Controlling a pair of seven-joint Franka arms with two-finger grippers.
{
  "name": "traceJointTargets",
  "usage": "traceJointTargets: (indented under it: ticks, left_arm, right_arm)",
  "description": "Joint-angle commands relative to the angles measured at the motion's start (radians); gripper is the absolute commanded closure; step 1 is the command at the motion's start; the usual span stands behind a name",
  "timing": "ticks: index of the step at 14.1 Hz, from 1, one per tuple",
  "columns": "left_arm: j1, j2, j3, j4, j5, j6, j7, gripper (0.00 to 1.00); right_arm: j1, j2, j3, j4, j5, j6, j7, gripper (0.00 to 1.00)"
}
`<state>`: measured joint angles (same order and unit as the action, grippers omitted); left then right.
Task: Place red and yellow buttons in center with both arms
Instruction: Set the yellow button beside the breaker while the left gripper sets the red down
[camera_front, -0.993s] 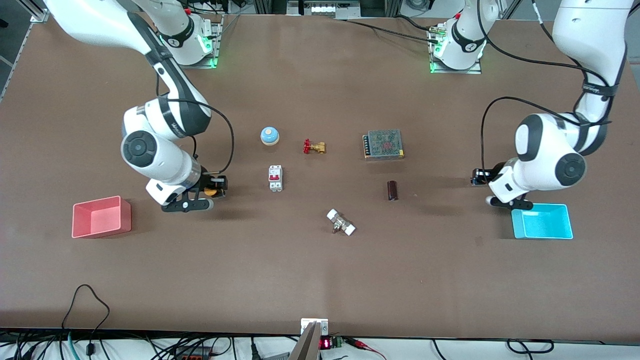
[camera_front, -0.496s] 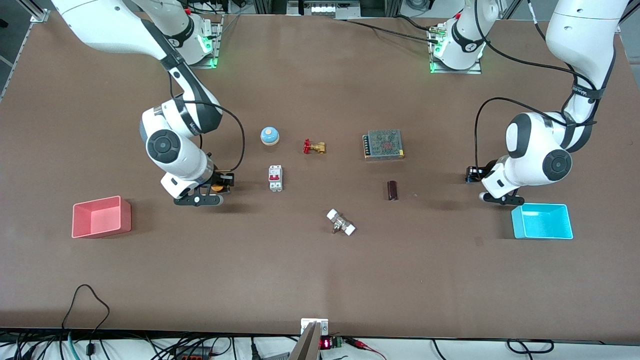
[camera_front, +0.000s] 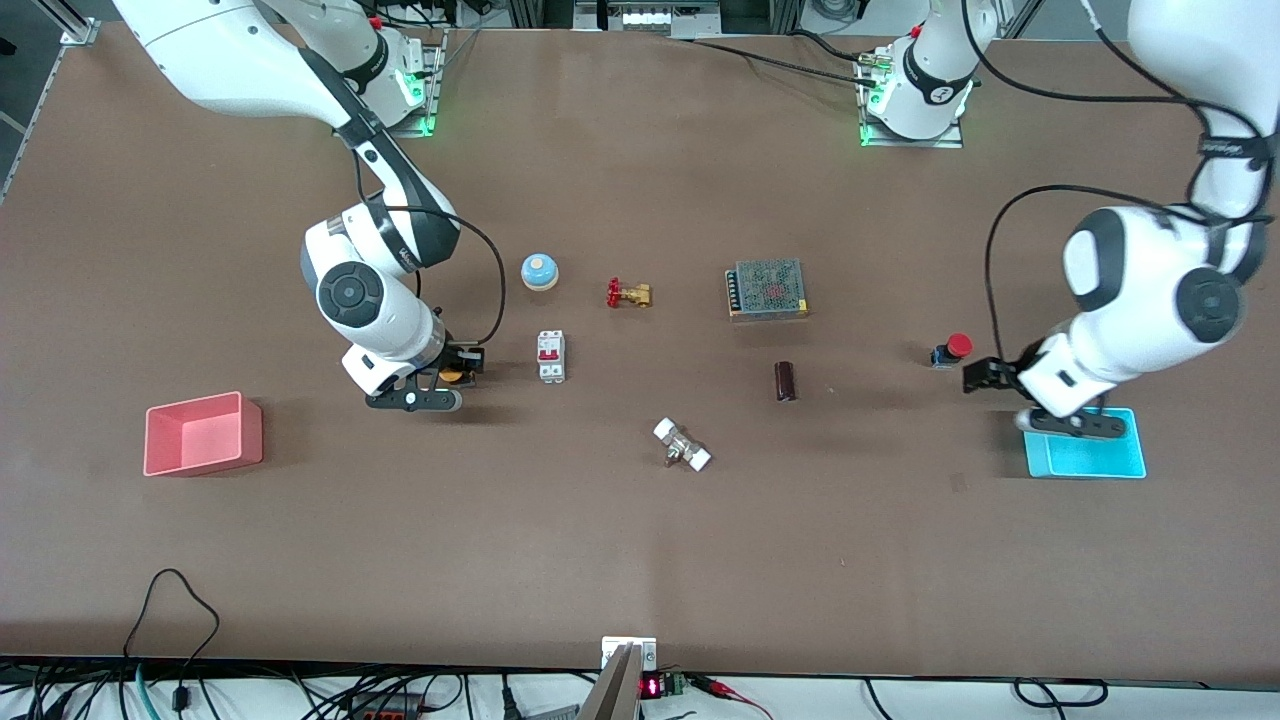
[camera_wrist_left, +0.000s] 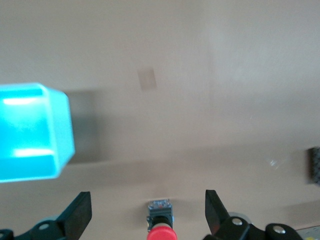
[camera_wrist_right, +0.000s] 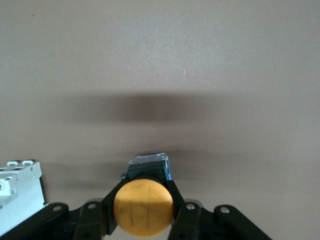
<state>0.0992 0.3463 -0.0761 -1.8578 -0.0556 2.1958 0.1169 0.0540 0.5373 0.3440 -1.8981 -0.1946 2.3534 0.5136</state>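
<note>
Two bins on the table: a pink bin (camera_front: 203, 433) at the right arm's end and a cyan bin (camera_front: 1085, 452) at the left arm's end. Nothing shows inside either one, though the left arm covers part of the cyan bin in the front view.

Table (camera_front: 640, 560) is matte brown. Mid-table clutter: blue bell (camera_front: 539, 271), brass valve (camera_front: 628, 294), mesh-topped box (camera_front: 768, 289), white breaker (camera_front: 551, 356), dark cylinder (camera_front: 786, 381), white fitting (camera_front: 682, 445). Cables and a small red display run along the table edge nearest the front camera; both arm bases have green lights.

Right gripper (camera_front: 452, 376) is low over the table just beside the breaker, toward the right arm's end. Its fingers (camera_wrist_right: 187, 216) are pinched on the black body of the yellow button (camera_wrist_right: 144, 207), cap facing the wrist camera. The button is clear of the table.

Left gripper (camera_front: 988, 376) is just beside the cyan bin's edge, with its wrist over the bin. Its fingers (camera_wrist_left: 79, 219) are spread wide and hold nothing. The red button (camera_front: 951, 350) sits on the table on its own, close by the gripper but not touching it, toward the left arm's end and well apart from the centre. In the left wrist view it (camera_wrist_left: 161, 227) lines up in the gap between the fingers, clear of both.
</note>
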Motion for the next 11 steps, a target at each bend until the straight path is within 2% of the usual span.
traceJointTargets:
  ticks: [1, 3, 4, 7, 9, 10, 11]
  left_arm:
    - [-0.006, 0.008, 0.027, 0.161, -0.013, -0.147, -0.023, 0.0]
    - [-0.006, 0.007, 0.038, 0.251, -0.006, -0.221, -0.057, 0.0]
    - [-0.006, 0.003, 0.044, 0.294, -0.004, -0.255, -0.087, 0.0]
    - [0.004, -0.009, 0.042, 0.419, -0.003, -0.413, -0.157, 0.0]
    - [0.0, -0.062, 0.036, 0.422, 0.013, -0.459, -0.172, 0.0]
    - [-0.003, -0.088, 0.027, 0.419, 0.043, -0.478, -0.165, 0.0]
    - [-0.006, -0.102, 0.021, 0.413, 0.068, -0.485, -0.155, 0.0]
  right_arm:
    - [0.006, 0.009, 0.006, -0.007, -0.02, 0.03, 0.031, 0.7]
    - [0.006, 0.01, 0.006, -0.007, -0.02, 0.03, 0.037, 0.65]
    - [0.006, 0.012, 0.006, -0.007, -0.02, 0.03, 0.037, 0.56]
    - [0.006, 0.012, 0.004, -0.007, -0.02, 0.032, 0.037, 0.45]
    - [0.004, 0.009, 0.006, -0.003, -0.019, 0.032, 0.037, 0.22]
    - [0.0, -0.002, 0.006, 0.007, -0.014, 0.03, 0.029, 0.05]
    - [-0.011, -0.017, 0.006, 0.03, -0.009, 0.02, 0.016, 0.0]
